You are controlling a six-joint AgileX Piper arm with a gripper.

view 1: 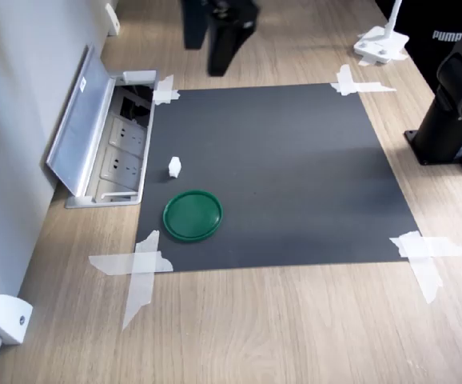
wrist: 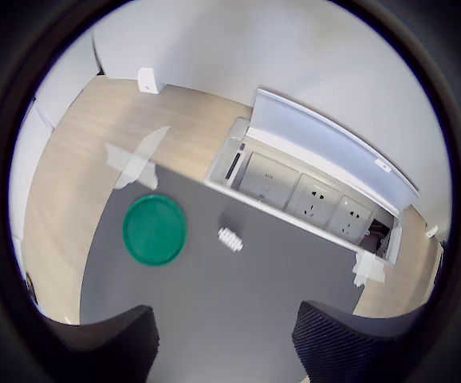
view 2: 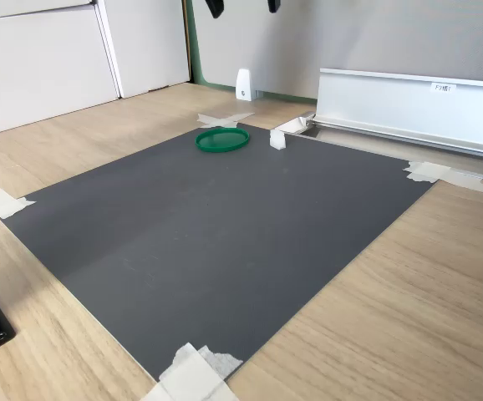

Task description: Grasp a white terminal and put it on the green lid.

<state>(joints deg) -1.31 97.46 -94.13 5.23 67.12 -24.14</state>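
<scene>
Here my fingers (wrist: 222, 343) hang spread and empty above the dark mat, the white terminal (wrist: 230, 238) lying just beside the green lid (wrist: 155, 230).

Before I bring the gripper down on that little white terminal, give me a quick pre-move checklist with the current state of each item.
1. Gripper open and empty: ok; the two dark fingers stand apart in the wrist view, nothing between them.
2. Tiny white plastic terminal block free to grasp: ok; it sits alone on the dark grey mat.
3. Terminal apart from the flat round dark green plastic lid: ok; a gap shows in both exterior views.
4. Lid empty: ok.
5. Clearance from the open silver socket box beside the terminal: cannot tell.
6. Gripper centred over the terminal: not ok; it is high and off to one side.
</scene>
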